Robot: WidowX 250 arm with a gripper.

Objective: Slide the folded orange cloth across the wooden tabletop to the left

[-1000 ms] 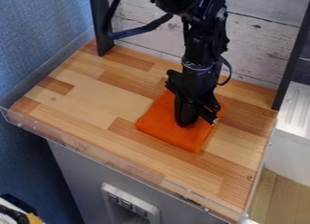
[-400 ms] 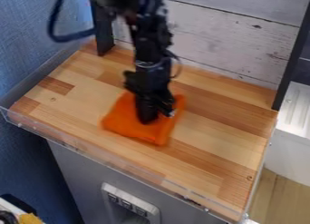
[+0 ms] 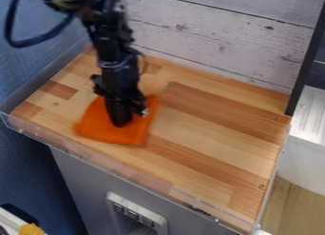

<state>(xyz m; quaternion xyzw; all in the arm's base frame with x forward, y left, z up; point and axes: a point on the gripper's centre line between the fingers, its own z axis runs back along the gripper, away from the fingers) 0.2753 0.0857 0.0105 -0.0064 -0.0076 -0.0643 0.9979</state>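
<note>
Dirs: clock face on cam. view, 12 = top edge, from view ctr.

1. Gripper (image 3: 120, 121), blk, 1 pc. Posn: approx. 9 o'clock, hanging nr-vertical on blk arm (image 3: 115, 51); tip down at cloth. State: can't tell if apart, together or clamped.
2. Cloth (image 3: 96, 125), orange, 1 pc. Posn: approx. 9 o'clock, lying on wood worktop (image 3: 209, 139). Rel. to gripper: beneath & around tip, which sits over mid. part; cloth shows on both sides. Corners rel. to tip: one approx. 2 o'clock, one approx. 5, one approx. 8–9. Edges blurred.
3. Cable (image 3: 25, 42), dk, looped off arm, approx. 10 o'clock.
4. Plank wall (image 3: 215, 32), whitish, behind worktop, approx. 1 o'clock.
5. Post (image 3: 308, 63), blk, approx. 2 o'clock.
6. Ribbed surface (image 3: 311, 110), wht, 3 o'clock.
7. Blue wall (image 3: 28, 77), approx. 9–10 o'clock.
8. Clear edging (image 3: 82, 156), along near side of worktop, approx. 7 o'clock.
9. Switch panel (image 3: 111, 199), lt grey, below worktop, 6–7 o'clock.
</note>
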